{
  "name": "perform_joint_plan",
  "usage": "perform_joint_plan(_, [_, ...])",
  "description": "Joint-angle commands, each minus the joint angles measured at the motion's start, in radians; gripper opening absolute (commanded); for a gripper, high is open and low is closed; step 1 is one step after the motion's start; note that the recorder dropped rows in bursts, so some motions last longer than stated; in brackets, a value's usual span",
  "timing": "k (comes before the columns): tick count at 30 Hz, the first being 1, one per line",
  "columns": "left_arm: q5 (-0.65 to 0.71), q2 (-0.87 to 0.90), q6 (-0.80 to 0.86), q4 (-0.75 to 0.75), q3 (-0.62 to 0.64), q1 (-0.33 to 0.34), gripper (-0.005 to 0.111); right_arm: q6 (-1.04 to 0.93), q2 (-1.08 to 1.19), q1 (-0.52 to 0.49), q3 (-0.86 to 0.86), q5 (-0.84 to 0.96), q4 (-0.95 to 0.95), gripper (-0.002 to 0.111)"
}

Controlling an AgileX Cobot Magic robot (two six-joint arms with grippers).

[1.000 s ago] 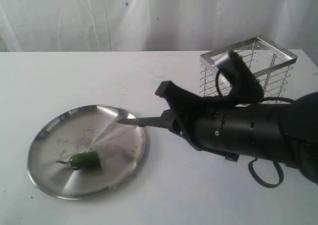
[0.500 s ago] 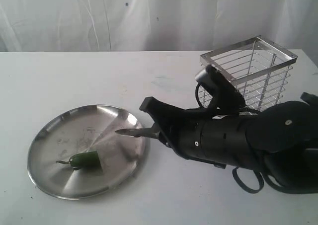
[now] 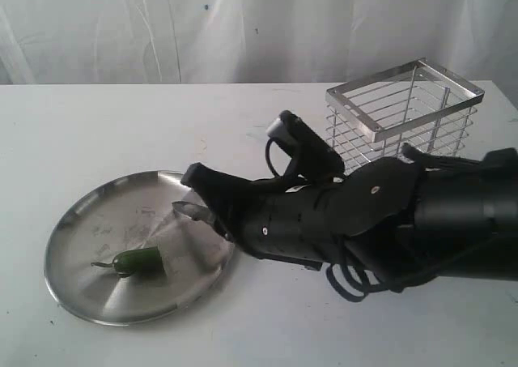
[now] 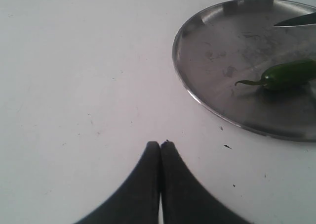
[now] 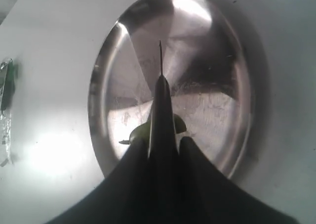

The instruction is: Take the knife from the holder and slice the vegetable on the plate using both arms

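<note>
The green chili vegetable (image 3: 137, 260) lies whole on the steel plate (image 3: 101, 221), stem pointing left. My right gripper (image 3: 212, 215) reaches in from the right, shut on the knife (image 3: 188, 211). The dark blade sticks out over the plate's right half, above and right of the chili. In the right wrist view the blade (image 5: 161, 85) runs out from between the fingers (image 5: 136, 155), with the chili (image 5: 140, 131) showing just under it on the plate (image 5: 207, 46). My left gripper (image 4: 160, 144) is shut on nothing over bare table, beside the plate (image 4: 222, 51) and chili (image 4: 289, 73).
The chrome wire holder (image 3: 405, 112) stands at the back right, behind the right arm, with nothing showing inside it. A white curtain hangs behind the white table (image 3: 121, 124). The left arm does not appear in the exterior view.
My right arm has swung left and lower with the knife. The blade tip moved a little further left over the plate, nearer the chili. The chili stayed put.
</note>
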Motion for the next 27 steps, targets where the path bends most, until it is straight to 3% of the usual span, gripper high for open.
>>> perform_joint_plan(1, [0.006,-0.005,-0.002,-0.007,0.004,-0.007,0.0,0.0,0.066,0.014,-0.016,0.05,-0.016,0.0])
perform_joint_plan(27, [0.006,-0.005,-0.002,-0.007,0.004,-0.007,0.0,-0.166,0.243,0.014,-0.018,0.227,-0.016,0.0])
